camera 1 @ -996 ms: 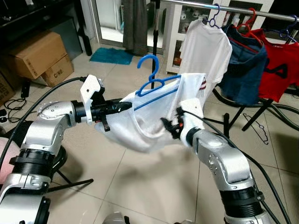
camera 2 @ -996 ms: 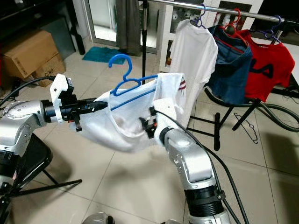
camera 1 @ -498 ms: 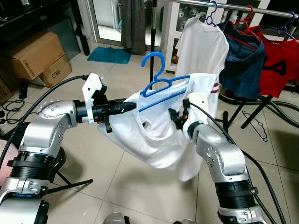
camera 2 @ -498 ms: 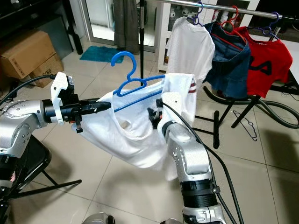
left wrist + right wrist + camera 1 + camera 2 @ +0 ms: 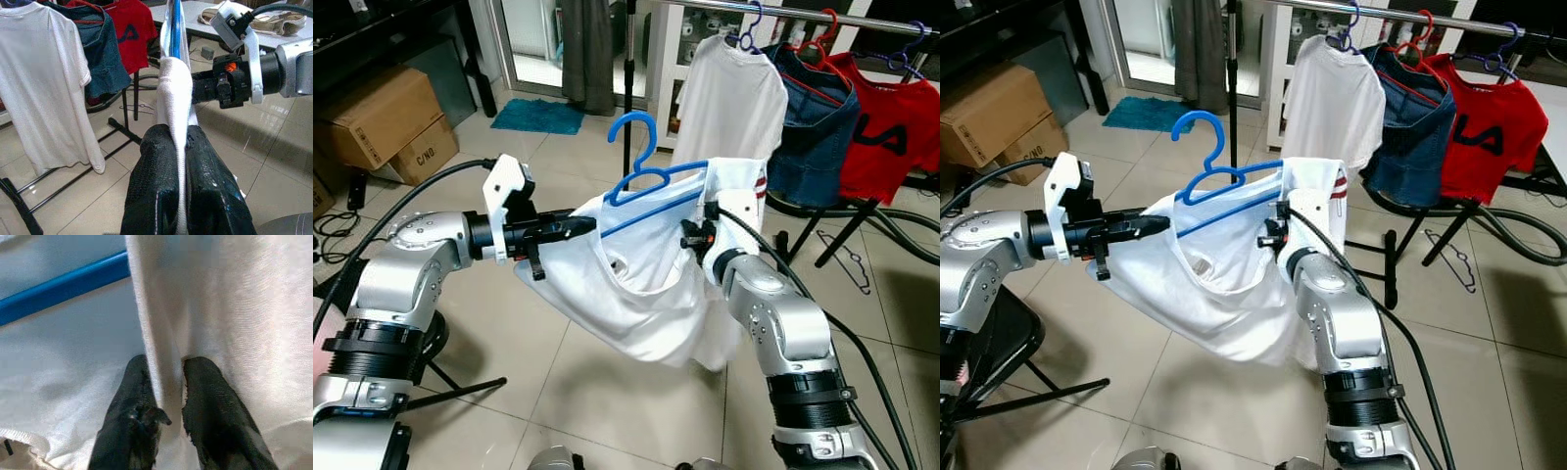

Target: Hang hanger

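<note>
A blue hanger [image 5: 641, 176] carries a white t-shirt [image 5: 646, 284] that sags between my two arms, above the tiled floor. My left gripper [image 5: 582, 225] is shut on the shirt's left shoulder and the hanger arm; in the left wrist view its fingers [image 5: 156, 171] pinch the white cloth with the blue bar [image 5: 172, 29] running on ahead. My right gripper [image 5: 690, 235] is shut on the shirt's right side, with a fold of cloth [image 5: 166, 362] squeezed between its fingers [image 5: 134, 421]. The clothes rail [image 5: 783, 15] runs across the back right, above and beyond the hanger hook.
On the rail hang a white t-shirt [image 5: 729, 98], a blue garment [image 5: 813, 117] and a red shirt [image 5: 881, 137]. A black stand [image 5: 822, 225] and a loose hanger [image 5: 847, 264] sit below them. Cardboard boxes [image 5: 386, 122] lie at the left, a dark pole [image 5: 628, 88] behind.
The right gripper has moved toward the rail. The left gripper has barely moved. The view has shifted a little.
</note>
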Controlling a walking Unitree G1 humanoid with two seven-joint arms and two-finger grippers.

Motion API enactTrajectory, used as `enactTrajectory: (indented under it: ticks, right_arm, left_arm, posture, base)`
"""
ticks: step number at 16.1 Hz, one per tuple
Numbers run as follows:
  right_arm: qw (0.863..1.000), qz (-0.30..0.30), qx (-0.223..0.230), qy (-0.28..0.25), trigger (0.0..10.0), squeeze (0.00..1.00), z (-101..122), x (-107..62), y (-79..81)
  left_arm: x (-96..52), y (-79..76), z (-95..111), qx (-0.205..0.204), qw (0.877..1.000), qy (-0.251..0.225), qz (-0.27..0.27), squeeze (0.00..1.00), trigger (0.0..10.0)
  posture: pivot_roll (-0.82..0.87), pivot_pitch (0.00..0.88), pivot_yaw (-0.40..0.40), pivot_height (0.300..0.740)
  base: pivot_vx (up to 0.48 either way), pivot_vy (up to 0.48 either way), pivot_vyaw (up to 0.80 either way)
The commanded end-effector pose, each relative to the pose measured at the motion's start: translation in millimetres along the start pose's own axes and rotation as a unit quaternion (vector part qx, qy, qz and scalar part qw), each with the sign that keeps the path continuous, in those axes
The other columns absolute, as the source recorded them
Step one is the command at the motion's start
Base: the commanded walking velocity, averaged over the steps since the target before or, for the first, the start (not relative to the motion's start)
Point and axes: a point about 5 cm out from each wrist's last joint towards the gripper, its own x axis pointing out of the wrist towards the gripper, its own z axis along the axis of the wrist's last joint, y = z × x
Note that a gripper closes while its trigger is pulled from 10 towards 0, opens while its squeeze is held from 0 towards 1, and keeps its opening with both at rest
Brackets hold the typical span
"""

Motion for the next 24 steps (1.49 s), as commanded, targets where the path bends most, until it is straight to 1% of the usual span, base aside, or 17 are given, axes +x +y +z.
enactTrajectory:
  ticks: [1, 5, 7, 8, 9, 10, 11, 12, 13, 15, 16, 17, 18, 20, 22, 23, 24]
  right_arm:
    - [1.000, -0.005, 0.003, -0.007, 0.0, 0.00, 2, 0.8, -5.0]
    - [1.000, -0.009, -0.001, -0.008, 0.0, 0.00, 2, 1.3, -10.3]
    - [1.000, -0.014, -0.006, -0.007, 0.0, 0.00, 2, 0.8, -16.8]
    - [1.000, -0.021, -0.013, -0.008, 0.0, 0.00, 2, 0.2, -24.0]
    - [1.000, -0.024, -0.015, -0.008, 0.0, 0.00, 3, -0.1, -27.2]
    - [0.999, -0.035, -0.022, -0.008, 0.0, 0.00, 4, -1.3, -38.1]
    - [0.999, -0.038, -0.029, -0.005, 0.0, 0.00, 4, -2.4, -44.4]
    - [0.998, -0.047, -0.042, 0.001, 0.0, 0.00, 5, -5.2, -58.8]
    - [0.996, -0.058, -0.063, 0.010, 0.0, 0.00, 7, -8.8, -77.1]
    - [0.992, -0.068, -0.102, 0.024, 0.0, 0.00, 12, -12.8, -98.4]
    - [0.991, -0.069, -0.115, 0.029, 0.0, 0.00, 14, -13.6, -103.1]
    - [0.985, -0.072, -0.153, 0.036, 0.0, 0.00, 19, -14.5, -112.1]
    - [0.974, -0.062, -0.211, 0.047, 0.0, 0.00, 26, -13.0, -117.4]
    - [0.968, -0.047, -0.240, 0.057, 0.0, 0.00, 28, -10.9, -117.2]
    - [0.959, -0.032, -0.273, 0.069, 0.0, 0.00, 29, -7.8, -116.0]
    - [0.954, -0.015, -0.289, 0.074, 0.0, 0.00, 29, -5.7, -112.1]
    - [0.954, -0.005, -0.291, 0.076, 0.0, 0.00, 29, -4.8, -109.8]
  left_arm:
    - [-1.7, 0.9, 7, 0.018, 1.000, -0.004, 0.000, 0.00, 0.0]
    - [-3.1, 3.0, 7, 0.023, 1.000, 0.004, 0.005, 0.00, 0.0]
    - [-4.5, 4.6, 6, 0.027, 1.000, 0.010, 0.008, 0.00, 0.0]
    - [-7.2, 5.7, 5, 0.030, 0.999, 0.016, 0.010, 0.00, 0.0]
    - [-8.6, 6.1, 4, 0.032, 0.999, 0.020, 0.011, 0.00, 0.0]
    - [-13.3, 7.6, 1, 0.035, 0.999, 0.031, 0.016, 0.00, 0.0]
    - [-16.5, 8.6, -1, 0.038, 0.998, 0.039, 0.018, 0.00, 0.0]
    - [-23.8, 10.0, -6, 0.044, 0.997, 0.058, 0.022, 0.00, 0.0]
    - [-34.7, 11.5, -13, 0.051, 0.995, 0.084, 0.025, 0.00, 0.0]
    - [-47.1, 12.9, -19, 0.057, 0.992, 0.113, 0.028, 0.00, 0.0]
    - [-49.5, 13.0, -20, 0.059, 0.991, 0.119, 0.027, 0.00, 0.0]
    - [-51.4, 11.2, -20, 0.063, 0.990, 0.126, 0.016, 0.00, 0.0]
    - [-49.2, 6.0, -21, 0.067, 0.989, 0.131, -0.008, 0.00, 0.0]
    - [-47.6, 3.3, -21, 0.072, 0.989, 0.131, -0.022, 0.00, 0.0]
    - [-45.4, -3.3, -13, 0.074, 0.987, 0.130, -0.056, 0.00, 0.0]
    - [-43.4, -3.5, -10, 0.083, 0.987, 0.128, -0.055, 0.00, 0.0]
    - [-42.3, -2.8, -9, 0.088, 0.987, 0.124, -0.051, 0.00, 0.0]
  posture:
    - [0.06, 0.014, 0.028, 0.740]
    - [0.06, 0.013, 0.032, 0.740]
    - [0.06, 0.011, 0.033, 0.740]
    - [0.06, 0.009, 0.034, 0.740]
    - [0.06, 0.009, 0.034, 0.740]
    - [0.06, 0.006, 0.034, 0.740]
    - [0.06, 0.002, 0.033, 0.740]
    - [0.06, 0.000, 0.031, 0.740]
    - [0.05, 0.000, 0.028, 0.740]
    - [0.05, 0.000, 0.024, 0.740]
    - [0.05, 0.000, 0.024, 0.740]
    - [0.05, 0.000, 0.021, 0.740]
    - [0.04, 0.000, 0.019, 0.740]
    - [0.04, 0.000, 0.016, 0.740]
    - [0.04, 0.000, 0.011, 0.740]
    - [0.04, 0.000, 0.005, 0.740]
    - [0.04, 0.000, 0.004, 0.740]
  base:
    - [0.000, 0.000, 0.00]
    - [0.000, 0.000, 0.00]
    - [0.000, 0.000, 0.00]
    - [0.000, 0.000, 0.00]
    - [0.000, 0.000, 0.00]
    - [0.000, 0.000, 0.00]
    - [0.000, 0.000, 0.00]
    - [0.000, 0.000, 0.00]
    - [0.000, 0.000, 0.00]
    - [0.000, 0.000, 0.00]
    - [0.000, 0.000, 0.00]
    - [0.000, 0.000, 0.00]
    - [0.000, 0.000, 0.00]
    - [0.000, 0.000, 0.00]
    - [0.000, 0.000, 0.00]
    - [0.000, 0.000, 0.00]
    - [0.000, 0.000, 0.00]
